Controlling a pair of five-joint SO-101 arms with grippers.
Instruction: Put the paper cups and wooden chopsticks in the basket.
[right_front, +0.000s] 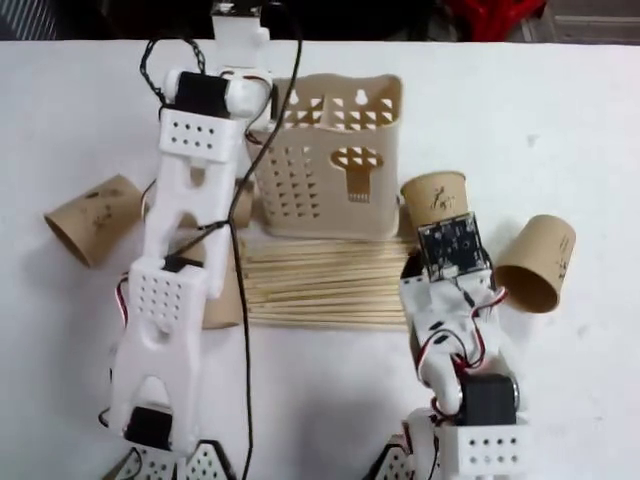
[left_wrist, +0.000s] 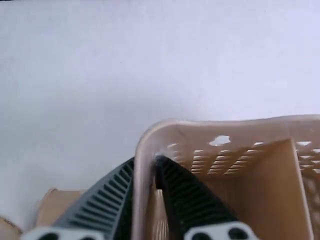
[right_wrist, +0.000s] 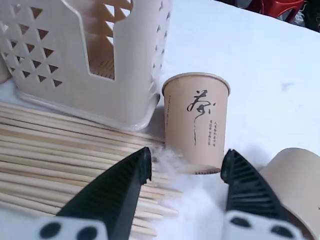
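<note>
Basket (right_front: 330, 150): beige, perforated, upright, mid-far on white surface (right_front: 560, 110).
L arm (right_front: 175, 260): runs from near-left edge up to basket's far-left corner.
L gripper (left_wrist: 146, 162): at that corner; fingers (left_wrist: 185, 195) pinch basket wall, one inside, one outside.
R gripper (right_wrist: 187, 160): fingers (right_wrist: 120, 190) spread wide, low over right ends of chopsticks, on near side of mid-right cup, not touching it.
Chopsticks (right_front: 320, 285): wooden, loose flat pile on surface, lying left-right, just near side of basket, btwn the two arms.
Mid-right cup (right_front: 435, 200): paper, on its side, mouth to far side, just right of basket's near-right corner.
Right cup (right_front: 538, 262): paper, on its side, just right of R arm.
Left cup (right_front: 95, 218): paper, on its side, left of L arm, well apart from basket.
4th cup (right_front: 225, 300): mostly hidden under L arm, at left ends of chopsticks; pose can't tell.
</note>
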